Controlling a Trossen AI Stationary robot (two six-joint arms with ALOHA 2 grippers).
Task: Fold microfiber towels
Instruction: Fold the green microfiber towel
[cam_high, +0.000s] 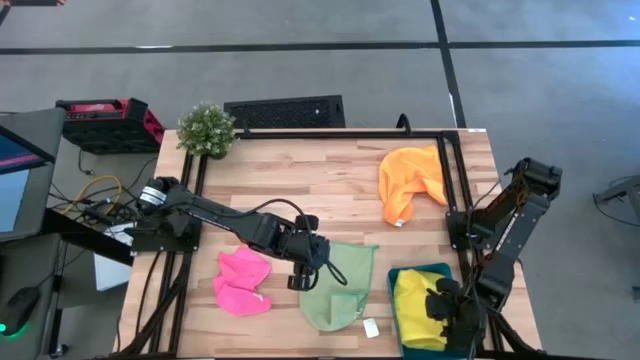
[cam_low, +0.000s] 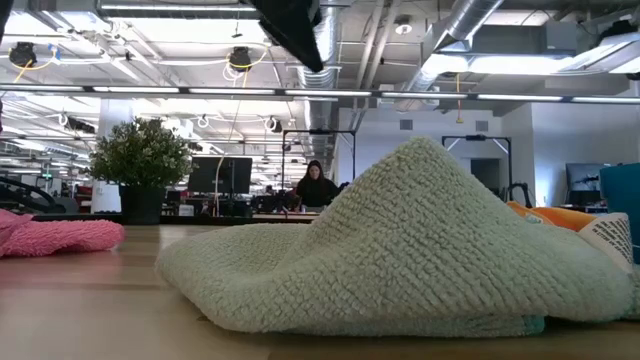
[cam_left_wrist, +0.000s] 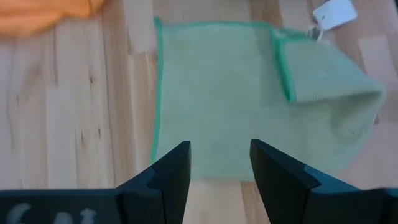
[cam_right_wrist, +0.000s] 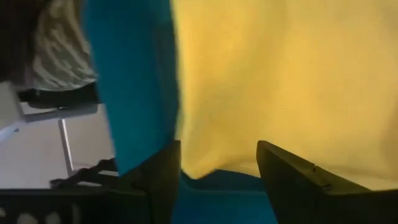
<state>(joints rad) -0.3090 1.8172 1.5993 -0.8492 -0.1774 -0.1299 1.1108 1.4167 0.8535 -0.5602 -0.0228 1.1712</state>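
From above: left hand (cam_high: 308, 268) poised open above the far-left edge of the light green towel (cam_high: 338, 283), holding nothing; pink towel (cam_high: 243, 279) crumpled just beyond its outer side; orange towel (cam_high: 411, 181) well off ahead and to the right; right hand (cam_high: 445, 305) low over the yellow towel (cam_high: 416, 303), which lies in the teal tray (cam_high: 428, 270), probably stowed there as finished.

From table level: green towel humped, not yet flat; pink towel off to one side.

From the left wrist: fingers (cam_left_wrist: 176, 169) partly open, green hem directly ahead between them, one corner already turned over.

From the right wrist: fingers (cam_right_wrist: 163, 171) parted, gripping nothing; yellow cloth just ahead, tray wall beside it.
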